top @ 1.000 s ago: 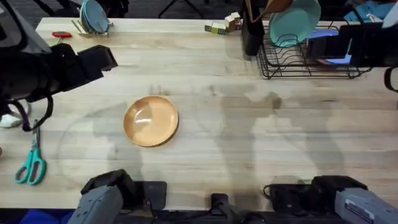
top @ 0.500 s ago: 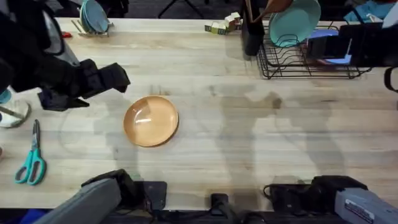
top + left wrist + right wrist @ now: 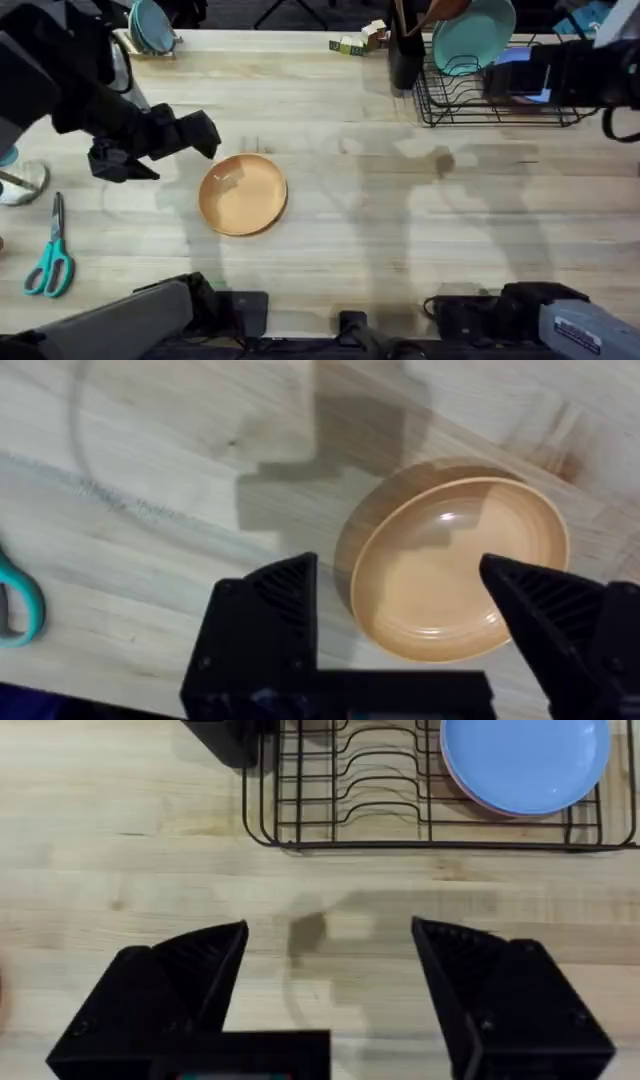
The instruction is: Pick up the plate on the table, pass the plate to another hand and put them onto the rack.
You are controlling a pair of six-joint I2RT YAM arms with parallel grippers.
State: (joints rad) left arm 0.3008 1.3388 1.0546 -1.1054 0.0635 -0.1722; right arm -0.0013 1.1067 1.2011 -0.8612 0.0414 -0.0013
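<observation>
The orange-tan plate lies flat on the pale wooden table, left of the middle. My left gripper hovers just beyond the plate's far-left rim. In the left wrist view the left gripper is open, its black fingers spread over the plate without touching it. My right gripper is open and empty above bare table in front of the black wire rack. The rack stands at the far right and holds a teal plate and a light-blue plate.
Teal-handled scissors lie near the table's left edge. A small wooden stand with a blue plate is at the far left corner. A black holder stands left of the rack, with small blocks beside it.
My left arm has swung right and toward the plate, ending beside its far-left rim. The plate has not moved, and the right arm has stayed near the rack.
</observation>
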